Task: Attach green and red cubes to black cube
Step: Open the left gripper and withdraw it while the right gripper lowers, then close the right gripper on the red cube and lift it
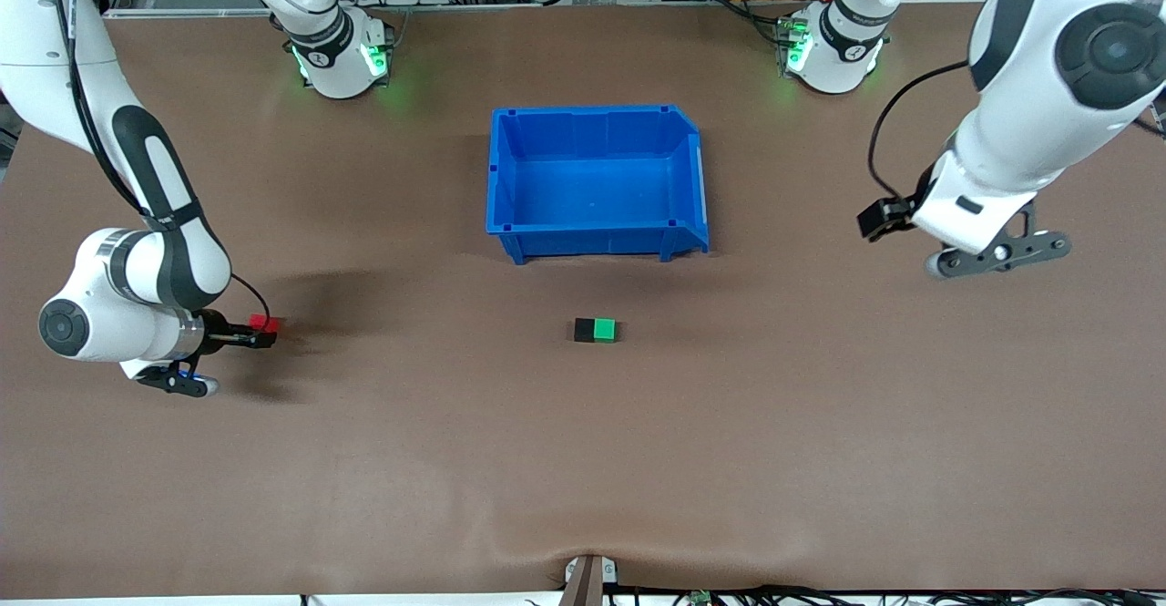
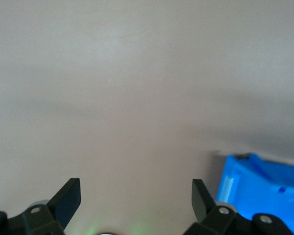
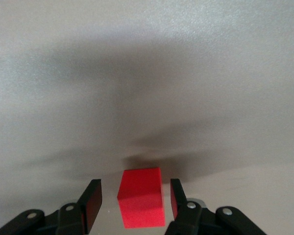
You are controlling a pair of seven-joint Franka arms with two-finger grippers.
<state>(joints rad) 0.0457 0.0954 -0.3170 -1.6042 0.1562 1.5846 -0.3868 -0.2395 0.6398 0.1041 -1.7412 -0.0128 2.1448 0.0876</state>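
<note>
Tabletop (image 1: pixel 583 460): a wide brown surface carrying everything in the scene, with both robot bases along its edge farthest from the front camera.
Blue bin (image 1: pixel 597 240): an open plastic bin standing near the middle of the tabletop, between the two bases and the joined cubes; one corner of it (image 2: pixel 264 191) shows in the left wrist view.
Left arm: moving, raised over bare tabletop toward its own end, well apart from the cubes.
Left tool (image 2: pixel 136 196): fingers spread wide with nothing between them — only plain tabletop shows beneath, and the bin corner off to one side.
Right arm: reaches down low toward its own end of the tabletop, where the red cube lies.
Right tool (image 3: pixel 135 198): down at the tabletop, one finger on each side of the red cube; a narrow gap still shows on either side, so the fingers bracket the cube without visibly pressing on it.
Red cube (image 3: pixel 142 203): sits on the tabletop between the right tool's fingers (image 3: pixel 92 200), well apart from the other two cubes; it shows in the front view too (image 1: pixel 265 323).
Black cube (image 1: pixel 584 330): on the tabletop nearer to the front camera than the bin, touching the green cube.
Green cube (image 1: pixel 604 330): flush against the black cube — on the face turned toward the left arm's end.
</note>
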